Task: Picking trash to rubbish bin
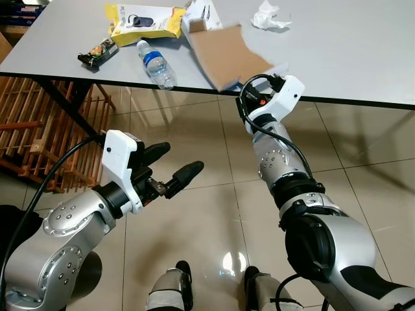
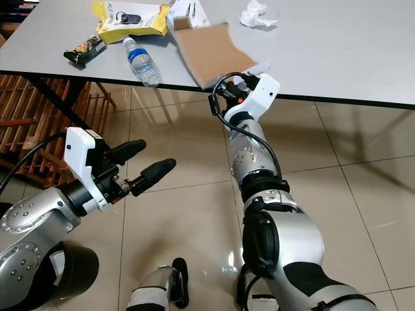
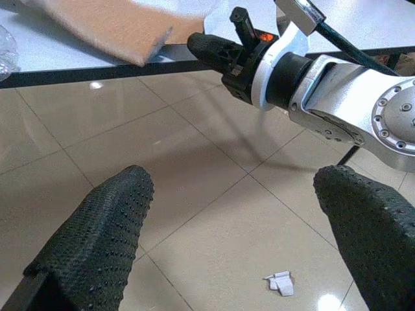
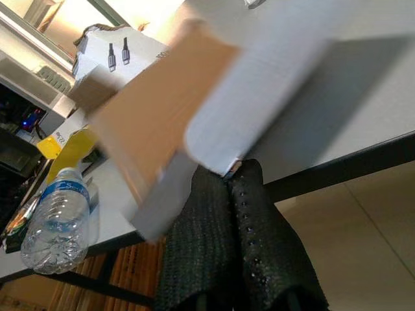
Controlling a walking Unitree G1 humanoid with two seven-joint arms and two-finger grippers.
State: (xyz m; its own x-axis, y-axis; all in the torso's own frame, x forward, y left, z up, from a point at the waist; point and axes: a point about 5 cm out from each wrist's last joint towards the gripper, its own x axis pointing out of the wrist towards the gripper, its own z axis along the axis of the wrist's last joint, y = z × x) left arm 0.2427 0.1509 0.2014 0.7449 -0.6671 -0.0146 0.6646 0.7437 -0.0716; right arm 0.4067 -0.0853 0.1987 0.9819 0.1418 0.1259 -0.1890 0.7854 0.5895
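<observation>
cardboard piece [image 1: 227, 55] pinched at table [image 1: 350, 52] edge by right fingers [image 4: 240, 259] | left fingers [image 3: 97, 240] wide | wrist view: paper scrap [image 3: 280, 283] on floor

Cardboard piece [image 1: 228, 55] matt brown; bottle [image 1: 156, 64] clear plastic; floor tiles [image 1: 194, 214] glossy; left fingers [image 3: 97, 240] black, pebbled.

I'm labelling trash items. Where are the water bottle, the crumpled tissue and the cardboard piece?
water bottle [image 1: 157, 65]: left eye view, label band.
crumpled tissue [image 1: 268, 16]: left eye view, middle.
cardboard piece [image 1: 227, 55]: left eye view, brown face.

Grey table [image 1: 363, 58] holds bottle [image 1: 156, 63], yellow packet [image 1: 145, 21], crumpled tissue [image 1: 269, 16].
</observation>
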